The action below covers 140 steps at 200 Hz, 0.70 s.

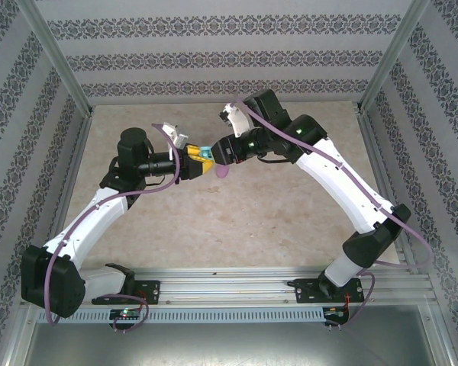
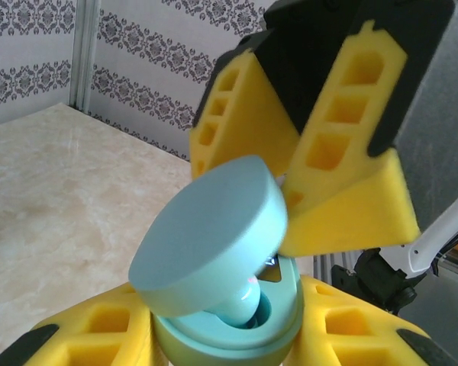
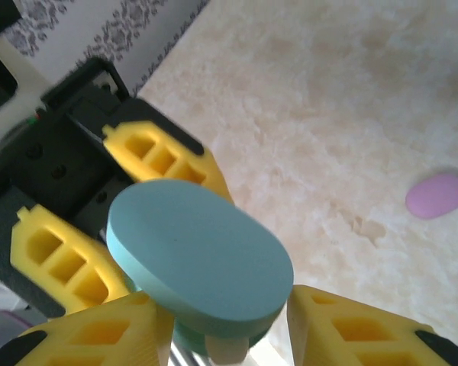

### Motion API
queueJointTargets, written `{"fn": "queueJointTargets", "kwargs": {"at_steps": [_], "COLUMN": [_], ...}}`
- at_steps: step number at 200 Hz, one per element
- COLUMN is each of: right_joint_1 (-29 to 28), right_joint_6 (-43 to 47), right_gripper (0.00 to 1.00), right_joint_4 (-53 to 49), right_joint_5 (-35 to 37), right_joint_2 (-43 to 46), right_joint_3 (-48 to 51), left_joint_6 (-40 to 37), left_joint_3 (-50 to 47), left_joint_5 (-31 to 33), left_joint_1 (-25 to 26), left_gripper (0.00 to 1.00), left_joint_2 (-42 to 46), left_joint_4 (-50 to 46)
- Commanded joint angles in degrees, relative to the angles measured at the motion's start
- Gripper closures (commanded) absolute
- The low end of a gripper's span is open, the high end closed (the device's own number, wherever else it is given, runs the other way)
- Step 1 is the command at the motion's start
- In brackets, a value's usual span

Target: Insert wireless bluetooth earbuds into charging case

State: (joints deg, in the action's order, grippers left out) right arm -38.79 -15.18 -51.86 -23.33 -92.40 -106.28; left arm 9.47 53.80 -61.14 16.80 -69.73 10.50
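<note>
Blue charging case (image 2: 214,248) — open, 1 earbud (image 2: 240,306) inside — in left claw (image 2: 225,349)

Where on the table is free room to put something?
Free: the table patch between the left arm, right arm and near rail. Crowded: the centre, around the held light blue case and the pink case near it.

Bright, even light falls from overhead, so the shadows on the marbled table (image 1: 237,229) are faint and soft, and nothing glares. Through my left wrist camera the light blue charging case (image 2: 214,252) sits so close that its lid goes soft at the edges. Through my right wrist camera the pink case (image 3: 437,194) is small but clear.
</note>
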Motion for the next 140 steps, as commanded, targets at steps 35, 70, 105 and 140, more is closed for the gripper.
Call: {"fn": "queueJointTargets", "kwargs": {"at_steps": [35,70,105,140], "right_joint_1": [-0.3,-0.3,-0.5,-1.2], "right_joint_6": [0.3,3.2,4.8,7.3], "right_gripper": [0.56,0.56,0.57,0.65], "right_joint_4": [2.2,-8.6,-16.8,-21.2], "right_joint_5": [0.1,-0.5,-0.2,0.9], "right_joint_2": [-1.4,-5.2,-8.6,-10.4], "right_joint_3": [-5.2,-12.4,-19.5,-23.7], "left_joint_6": [0.5,0.3,-0.3,-0.4], "left_joint_3": [1.0,1.0,1.4,1.5], "left_joint_5": [-2.0,-2.0,-2.0,-2.1], "left_joint_1": [0.1,0.1,0.1,0.1], "left_gripper": [0.92,0.92,0.92,0.92], "left_joint_2": [0.8,0.9,0.6,0.5], "left_joint_4": [3.5,3.0,2.1,1.8]}}
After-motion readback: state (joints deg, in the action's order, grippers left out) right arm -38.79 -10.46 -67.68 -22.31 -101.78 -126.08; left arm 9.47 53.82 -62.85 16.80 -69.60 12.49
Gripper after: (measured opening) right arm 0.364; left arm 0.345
